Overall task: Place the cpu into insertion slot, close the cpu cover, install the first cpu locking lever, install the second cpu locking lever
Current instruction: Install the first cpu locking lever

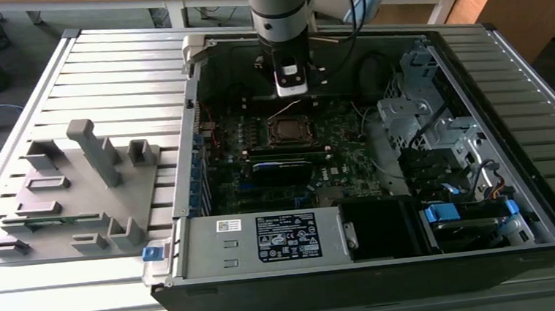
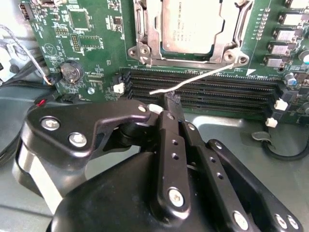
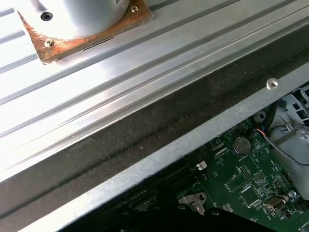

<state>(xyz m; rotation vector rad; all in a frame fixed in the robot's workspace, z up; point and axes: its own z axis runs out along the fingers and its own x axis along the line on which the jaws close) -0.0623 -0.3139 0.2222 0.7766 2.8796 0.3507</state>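
In the second wrist view the cpu (image 2: 193, 26) lies flat in the insertion slot (image 1: 289, 129), its dull metal top showing through the window of the cpu cover (image 2: 188, 57), which is folded down over it. One thin silvery locking lever (image 2: 207, 75) stands free, slanting from the socket's corner across the black memory slots (image 2: 217, 94). My gripper (image 2: 170, 100) is shut, and its black tip sits right at the lever's free end; I cannot tell whether they touch. In the exterior view the gripper (image 1: 292, 90) hangs just behind the socket inside the open computer case (image 1: 193, 205).
A grey fixture plate (image 1: 75, 192) with upright blocks lies on the slatted table at the exterior view's left. Inside the case, a power supply (image 1: 264, 241) sits at the front and a drive cage (image 1: 421, 109) at the exterior view's right. A coin battery (image 2: 71, 71) and cables sit near the gripper.
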